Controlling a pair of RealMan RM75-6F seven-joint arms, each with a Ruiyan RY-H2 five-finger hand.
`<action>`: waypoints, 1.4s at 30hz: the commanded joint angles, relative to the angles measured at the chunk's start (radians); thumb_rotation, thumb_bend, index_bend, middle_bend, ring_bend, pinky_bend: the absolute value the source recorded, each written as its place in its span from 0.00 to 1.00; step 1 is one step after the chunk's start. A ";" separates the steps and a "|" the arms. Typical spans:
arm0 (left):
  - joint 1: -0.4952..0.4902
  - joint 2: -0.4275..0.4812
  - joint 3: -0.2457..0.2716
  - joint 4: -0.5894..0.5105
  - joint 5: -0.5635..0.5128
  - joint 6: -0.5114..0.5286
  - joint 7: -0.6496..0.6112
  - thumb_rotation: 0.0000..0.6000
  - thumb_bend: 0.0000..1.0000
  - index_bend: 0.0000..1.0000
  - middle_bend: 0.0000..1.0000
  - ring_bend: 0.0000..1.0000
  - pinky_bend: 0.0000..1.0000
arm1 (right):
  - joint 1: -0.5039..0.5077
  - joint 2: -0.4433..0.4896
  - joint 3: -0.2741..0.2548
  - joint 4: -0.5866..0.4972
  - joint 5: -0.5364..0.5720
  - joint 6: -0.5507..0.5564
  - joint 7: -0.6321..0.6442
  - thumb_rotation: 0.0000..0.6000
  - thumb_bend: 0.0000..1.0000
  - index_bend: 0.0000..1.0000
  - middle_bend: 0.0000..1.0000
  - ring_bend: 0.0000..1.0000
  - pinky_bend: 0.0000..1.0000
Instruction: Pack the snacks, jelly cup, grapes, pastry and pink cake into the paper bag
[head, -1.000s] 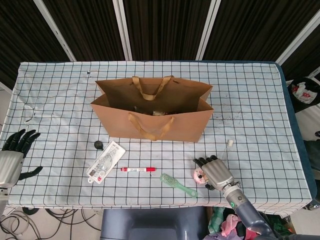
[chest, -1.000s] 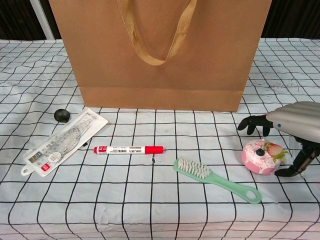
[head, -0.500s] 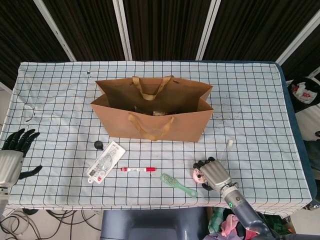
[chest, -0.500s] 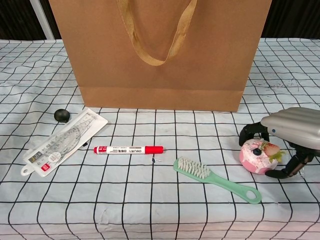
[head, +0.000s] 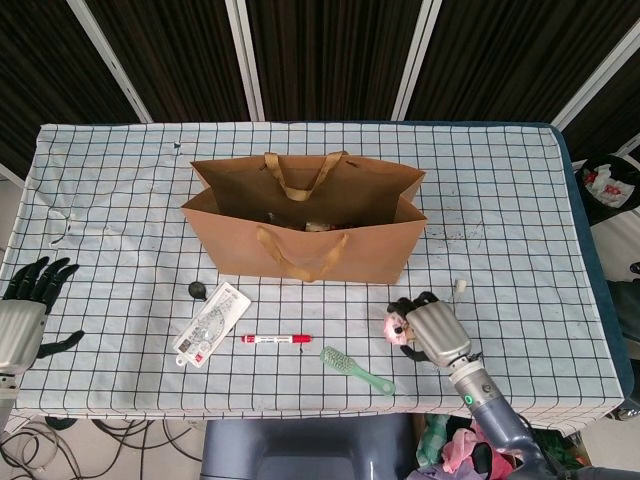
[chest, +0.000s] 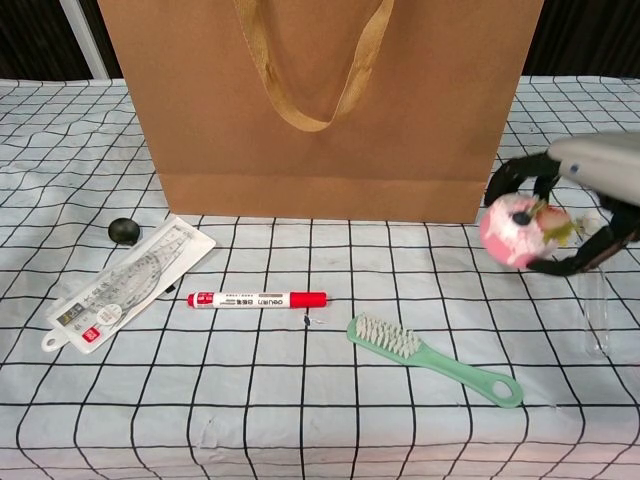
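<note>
The paper bag (chest: 320, 100) is running off the chest view's top; its contents are staying indistinct in shadow.

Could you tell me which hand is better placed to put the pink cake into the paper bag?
The right hand: its fingers already hold the pink cake off the table, beside the paper bag. The left hand rests open at the table's far left edge, well away from both.

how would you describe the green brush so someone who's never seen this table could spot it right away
Start at the big brown paper bag standing mid-table, then drop to the checked cloth in front of it. The green brush lies flat there, right of the red marker, its handle ending in a hanging hole. It is the only mint-green thing, with pale bristles at one end.
</note>
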 joint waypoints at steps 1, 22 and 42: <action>0.000 -0.002 0.000 0.001 -0.001 -0.002 0.006 1.00 0.09 0.12 0.08 0.01 0.09 | -0.045 0.084 0.087 -0.055 -0.035 0.139 0.075 1.00 0.37 0.38 0.37 0.42 0.25; -0.004 0.001 0.002 -0.004 -0.006 -0.015 0.007 1.00 0.09 0.12 0.08 0.01 0.09 | 0.149 0.184 0.489 -0.092 0.138 0.163 0.047 1.00 0.36 0.40 0.37 0.42 0.26; -0.006 0.007 -0.005 0.002 -0.016 -0.019 -0.011 1.00 0.09 0.12 0.08 0.01 0.09 | 0.417 0.103 0.449 -0.041 0.502 -0.105 -0.152 1.00 0.11 0.04 0.05 0.17 0.22</action>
